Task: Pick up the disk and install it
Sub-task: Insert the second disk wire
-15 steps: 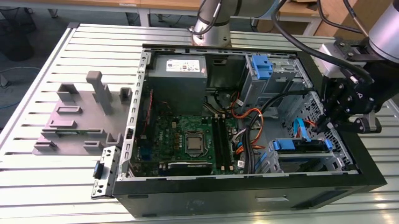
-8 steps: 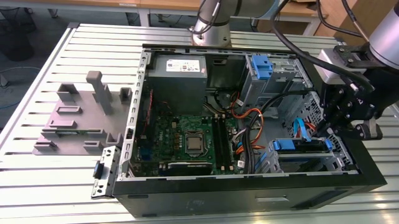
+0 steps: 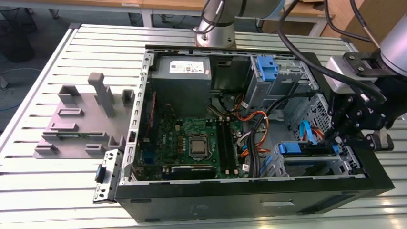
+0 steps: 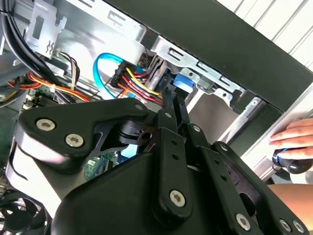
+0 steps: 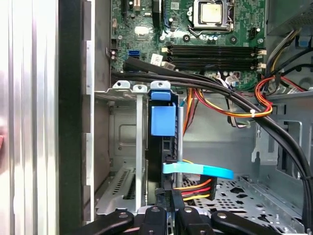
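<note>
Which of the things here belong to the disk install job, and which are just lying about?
Job: the flat silver-grey disk in its blue plastic bracket, the black pincer, the grey metal drive cage.
Lying about: the grey plastic fixture block, the green motherboard, a person's hand.

Gripper (image 4: 172, 105): matt black metal links, bright steel screw heads. Worktop (image 3: 76, 183): ribbed aluminium slats, pale satin sheen. Computer case (image 3: 254, 200): black panel outside, slightly glossy; bare grey sheet metal inside. Disk (image 5: 164, 147): dark edge in drive cage, blue smooth plastic bracket. Drive cage (image 5: 122, 127): dull galvanised steel, perforated floor. Circuit board (image 3: 190, 138): green, matt. Cables (image 5: 230, 105): rubbery black sheath; glossy red, yellow, orange insulation. Flat cable (image 5: 200, 170): shiny light-blue plastic. Holder block (image 3: 79, 121): matt grey plastic.
</note>
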Available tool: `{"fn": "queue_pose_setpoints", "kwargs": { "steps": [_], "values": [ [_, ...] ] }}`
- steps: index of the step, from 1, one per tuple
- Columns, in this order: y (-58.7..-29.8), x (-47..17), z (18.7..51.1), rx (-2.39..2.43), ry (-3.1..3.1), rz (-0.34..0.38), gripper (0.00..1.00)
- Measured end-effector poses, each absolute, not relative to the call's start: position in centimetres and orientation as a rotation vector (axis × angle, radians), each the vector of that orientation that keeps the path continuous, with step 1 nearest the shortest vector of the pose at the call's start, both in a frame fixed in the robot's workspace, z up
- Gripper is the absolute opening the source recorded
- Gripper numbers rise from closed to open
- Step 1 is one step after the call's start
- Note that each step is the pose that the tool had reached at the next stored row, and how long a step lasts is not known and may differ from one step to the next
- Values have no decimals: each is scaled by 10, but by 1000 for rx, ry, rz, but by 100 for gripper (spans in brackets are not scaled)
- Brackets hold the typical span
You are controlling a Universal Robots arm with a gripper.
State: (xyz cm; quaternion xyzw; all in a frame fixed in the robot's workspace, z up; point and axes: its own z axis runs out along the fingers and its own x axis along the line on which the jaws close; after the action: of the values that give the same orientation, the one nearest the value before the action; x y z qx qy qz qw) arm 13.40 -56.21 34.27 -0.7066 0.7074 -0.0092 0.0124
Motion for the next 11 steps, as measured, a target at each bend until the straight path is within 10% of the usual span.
{"fn": "queue_pose_setpoints", "kwargs": {
  "steps": [11],
  "values": [
    [-568,136,341,-2203,2205,-29,16]
  ]
}}
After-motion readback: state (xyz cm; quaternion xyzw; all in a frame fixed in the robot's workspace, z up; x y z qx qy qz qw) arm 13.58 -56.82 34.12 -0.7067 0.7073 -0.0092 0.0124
